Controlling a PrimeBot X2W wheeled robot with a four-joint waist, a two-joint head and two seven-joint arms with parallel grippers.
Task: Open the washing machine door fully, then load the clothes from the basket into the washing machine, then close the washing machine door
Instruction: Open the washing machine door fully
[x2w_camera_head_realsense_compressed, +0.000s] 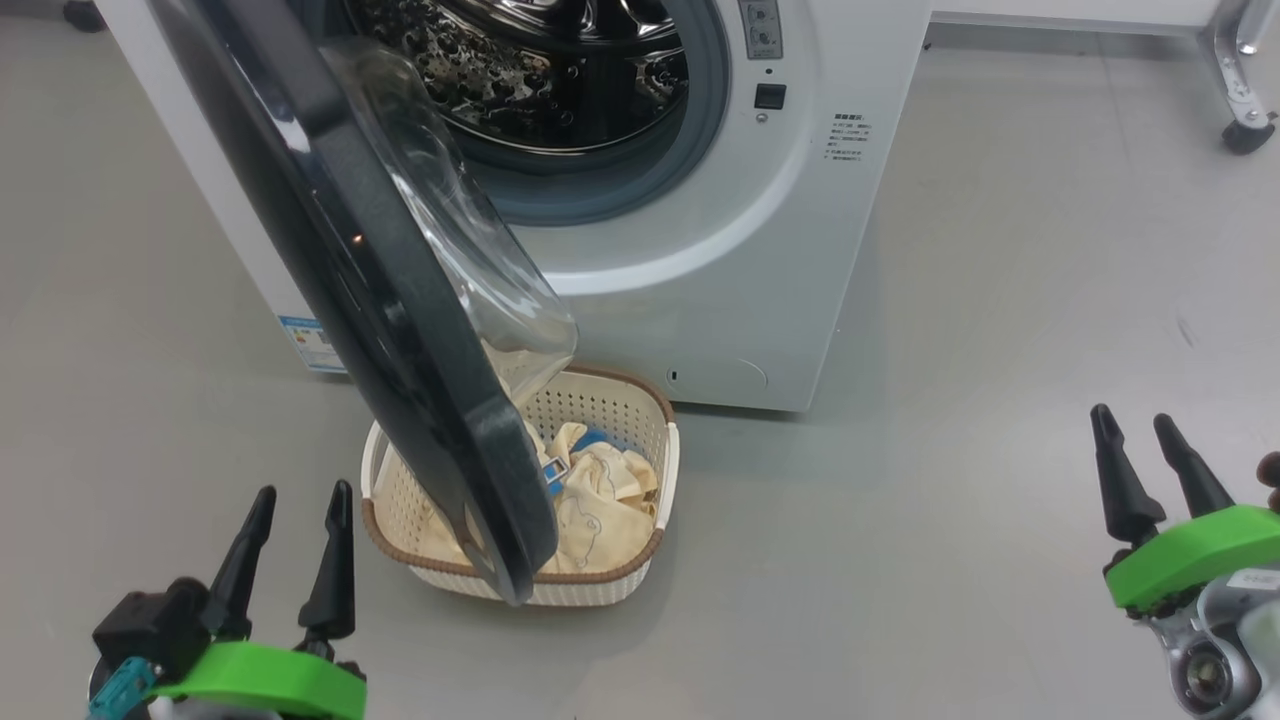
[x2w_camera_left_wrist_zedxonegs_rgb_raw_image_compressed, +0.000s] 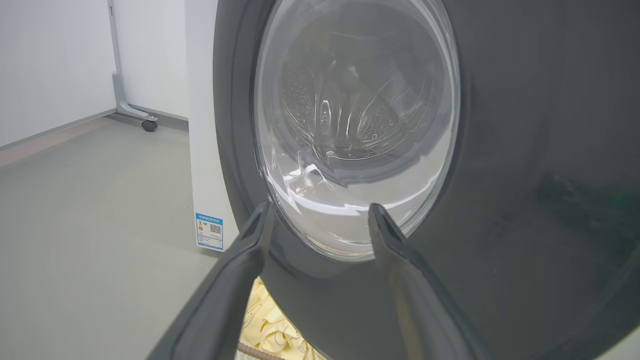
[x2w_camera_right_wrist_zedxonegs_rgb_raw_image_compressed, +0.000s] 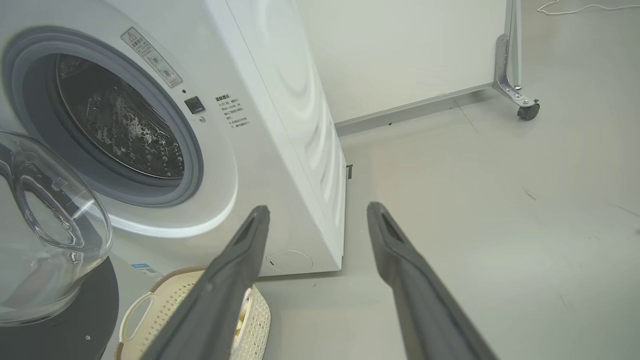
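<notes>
The white washing machine (x2w_camera_head_realsense_compressed: 720, 270) stands ahead with its steel drum exposed. The washing machine door (x2w_camera_head_realsense_compressed: 400, 300), black-rimmed with a clear glass bowl, is swung partway out and hangs over the basket (x2w_camera_head_realsense_compressed: 610, 585). That cream basket sits on the floor in front of the machine and holds the pale yellow clothes (x2w_camera_head_realsense_compressed: 600, 500), partly hidden by the door. My left gripper (x2w_camera_head_realsense_compressed: 300, 510) is open at the lower left, short of the door (x2w_camera_left_wrist_zedxonegs_rgb_raw_image_compressed: 525, 175), nothing between its fingers. Open and empty too, my right gripper (x2w_camera_head_realsense_compressed: 1135, 425) hovers over the floor at the far right, away from the machine (x2w_camera_right_wrist_zedxonegs_rgb_raw_image_compressed: 280, 125).
A white panel on a metal leg with a castor (x2w_camera_head_realsense_compressed: 1245, 130) stands behind the machine to the right. Grey floor (x2w_camera_head_realsense_compressed: 1000, 450) spreads out to the right of the machine and basket. A blue sticker (x2w_camera_head_realsense_compressed: 312, 345) sits low on the machine's front.
</notes>
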